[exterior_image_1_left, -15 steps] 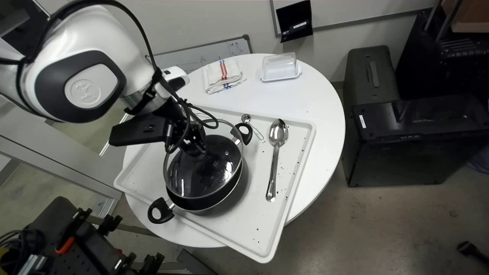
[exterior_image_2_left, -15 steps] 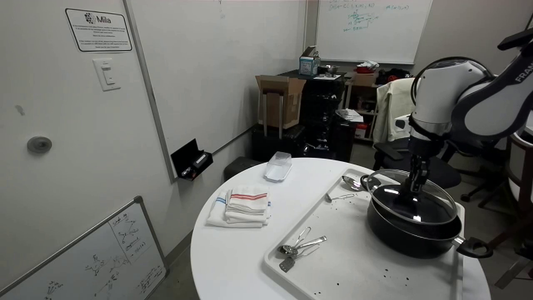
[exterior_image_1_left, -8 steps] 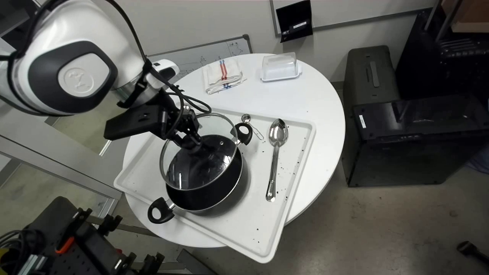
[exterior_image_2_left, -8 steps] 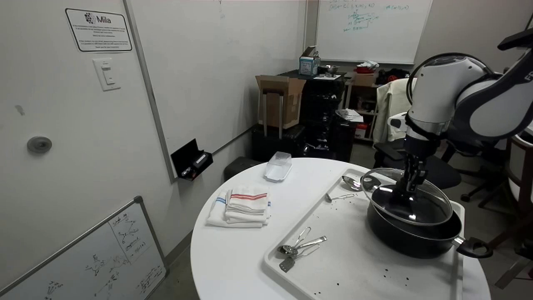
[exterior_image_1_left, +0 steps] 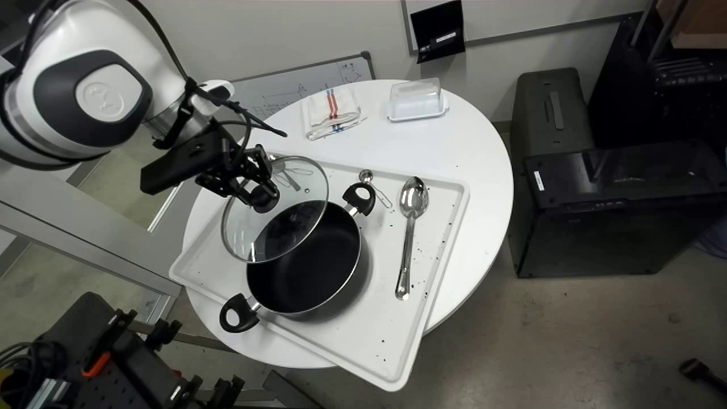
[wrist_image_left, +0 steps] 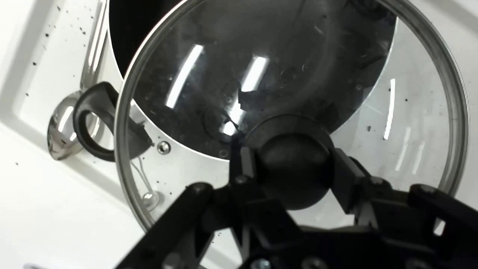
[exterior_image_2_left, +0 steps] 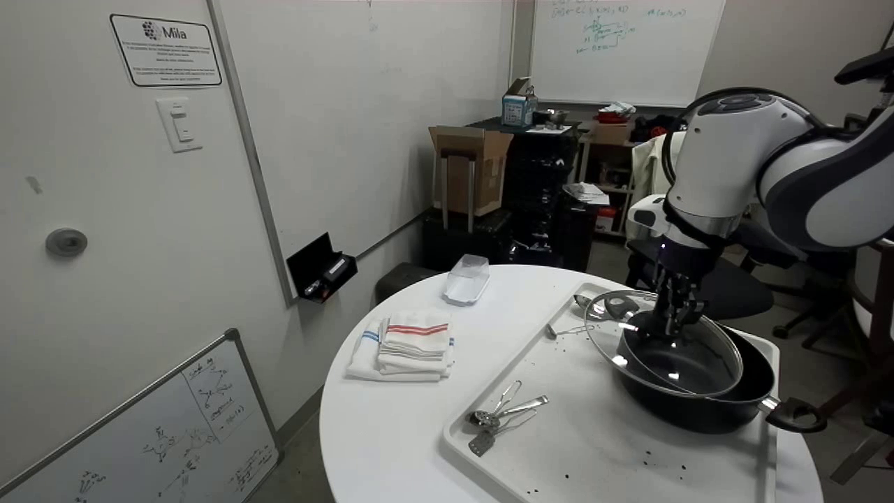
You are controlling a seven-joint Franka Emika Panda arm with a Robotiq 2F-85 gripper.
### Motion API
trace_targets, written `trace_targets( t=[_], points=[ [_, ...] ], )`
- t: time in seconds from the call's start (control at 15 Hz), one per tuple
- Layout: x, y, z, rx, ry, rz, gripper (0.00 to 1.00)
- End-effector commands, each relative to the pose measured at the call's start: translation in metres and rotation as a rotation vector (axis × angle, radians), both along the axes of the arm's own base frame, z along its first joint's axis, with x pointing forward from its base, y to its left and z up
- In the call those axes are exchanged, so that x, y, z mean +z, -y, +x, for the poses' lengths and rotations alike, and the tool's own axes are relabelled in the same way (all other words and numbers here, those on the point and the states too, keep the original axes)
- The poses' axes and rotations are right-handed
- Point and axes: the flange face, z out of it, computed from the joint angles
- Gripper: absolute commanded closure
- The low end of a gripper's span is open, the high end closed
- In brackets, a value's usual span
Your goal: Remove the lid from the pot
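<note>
Wrist view: fingers point(wrist_image_left: 347, 183) closed on round black knob point(wrist_image_left: 295, 168) of clear round glass lid point(wrist_image_left: 295, 97).
In an exterior view: wide round black pot point(exterior_image_1_left: 318, 272), near-right interior uncovered; lid overlaps far-left part. Unseating judged done.
In an exterior view: white rectangular tray point(exterior_image_2_left: 594, 447) beneath pot; lid over pot's left side, contact unclear. Likely outstanding: carry-off, set-down.

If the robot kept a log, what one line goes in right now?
gripper: closed on knob | lid: off-centre over pot | pot: on tray, partly uncovered | removal: unfinished
</note>
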Motion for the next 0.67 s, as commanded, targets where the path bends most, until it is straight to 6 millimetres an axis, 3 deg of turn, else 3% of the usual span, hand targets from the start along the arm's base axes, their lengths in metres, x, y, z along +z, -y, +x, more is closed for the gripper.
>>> trace_targets(
  t=[0.0, 0.6],
  points=[
    [0.009, -0.034, 0.005, 0.090, 0.013, -0.028, 0.75],
    [-0.014, -0.119, -0.004, 0.355, 0.008, -0.065, 0.75]
  ],
)
